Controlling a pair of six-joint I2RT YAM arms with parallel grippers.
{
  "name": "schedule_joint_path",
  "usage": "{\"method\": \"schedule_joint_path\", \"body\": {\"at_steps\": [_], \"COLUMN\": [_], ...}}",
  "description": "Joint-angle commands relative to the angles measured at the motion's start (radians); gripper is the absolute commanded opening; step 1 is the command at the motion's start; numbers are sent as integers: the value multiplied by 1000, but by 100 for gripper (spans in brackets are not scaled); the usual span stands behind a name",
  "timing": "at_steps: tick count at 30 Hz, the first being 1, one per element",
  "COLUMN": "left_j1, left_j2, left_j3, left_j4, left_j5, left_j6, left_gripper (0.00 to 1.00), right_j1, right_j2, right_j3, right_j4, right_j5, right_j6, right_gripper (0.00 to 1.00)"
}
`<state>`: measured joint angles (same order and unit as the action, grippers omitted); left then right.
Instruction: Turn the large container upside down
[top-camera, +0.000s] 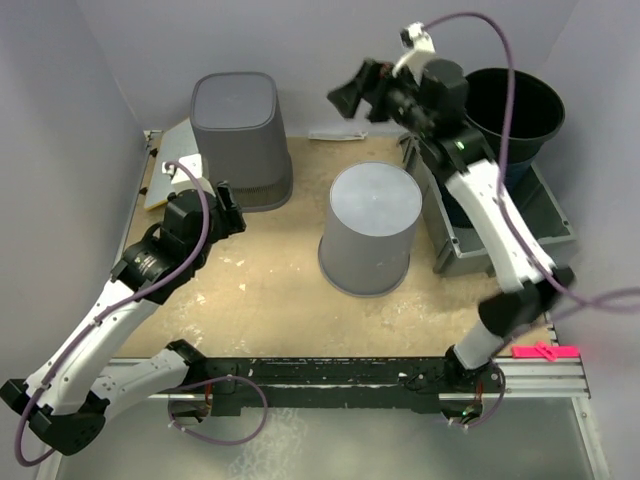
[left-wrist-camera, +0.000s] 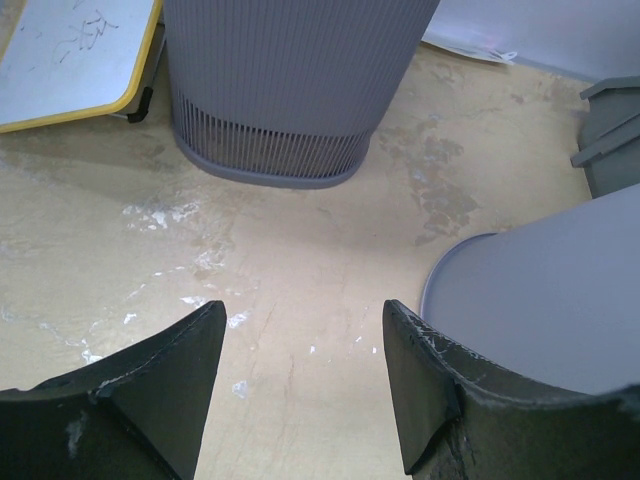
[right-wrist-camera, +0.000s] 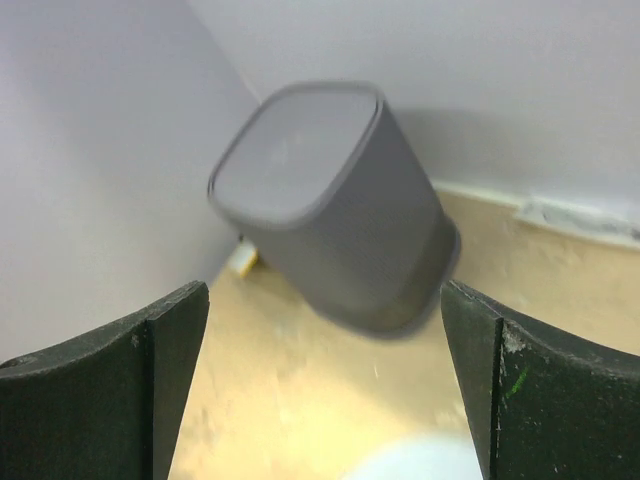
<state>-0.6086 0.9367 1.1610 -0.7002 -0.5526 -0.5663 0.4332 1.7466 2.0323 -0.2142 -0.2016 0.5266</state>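
My left claw (left-wrist-camera: 305, 325) and right claw (right-wrist-camera: 325, 300) gape empty. The ribbed dark-grey plastic bin (top-camera: 238, 125) looks base-up already. I'd retreat high, not bumping it.

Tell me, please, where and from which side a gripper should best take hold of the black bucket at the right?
Probably the rim of the black bucket, approached from above. It stands upright with its mouth open, so one finger can go inside and one outside the thin wall. The round body looks too wide for the open right gripper to span.
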Motion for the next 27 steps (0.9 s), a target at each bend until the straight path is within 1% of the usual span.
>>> {"method": "schedule_joint_path", "body": {"at_steps": [1,2,4,7,12,15,17,20,23,25,27], "left_j1": [6,6,6,6,6,6,6,6,6,7,6], "left_j2": [-43,-44,-41,-23,7,17,24,29,29,29,27], "left_j3": [-17,-13,-5,12,31,32,32,30,22,19,15], "left_j4": [57,56,54,57,85,106,111,113,117,118,119], "left_j5": [0,-3,-6,-5,-3,1,2,3,7,7,3], "left_j6": [9,18,34,50,53,51,50,43,36,35,34], "left_gripper": [61,61,61,61,61,61,61,61,61,61,61], "right_j1": [25,25,25,25,25,24,25,25,25,25,25], "right_j2": [-337,-450,-607,-779,-957,-1044,-1093,-1149,-1160,-1149,-1129], "right_j3": [-350,-428,-553,-655,-767,-863,-942,-1054,-1158,-1234,-1331], "right_j4": [-93,-105,-157,-282,-502,-577,-590,-565,-464,-319,-106], "right_j5": [-61,-65,-89,-131,-263,-346,-410,-431,-366,-319,-283], "right_j6": [-237,-262,-313,-359,-373,-379,-399,-379,-331,-277,-200], "right_gripper": [100,100,100,100,100,100,100,100,100,100,100]}}
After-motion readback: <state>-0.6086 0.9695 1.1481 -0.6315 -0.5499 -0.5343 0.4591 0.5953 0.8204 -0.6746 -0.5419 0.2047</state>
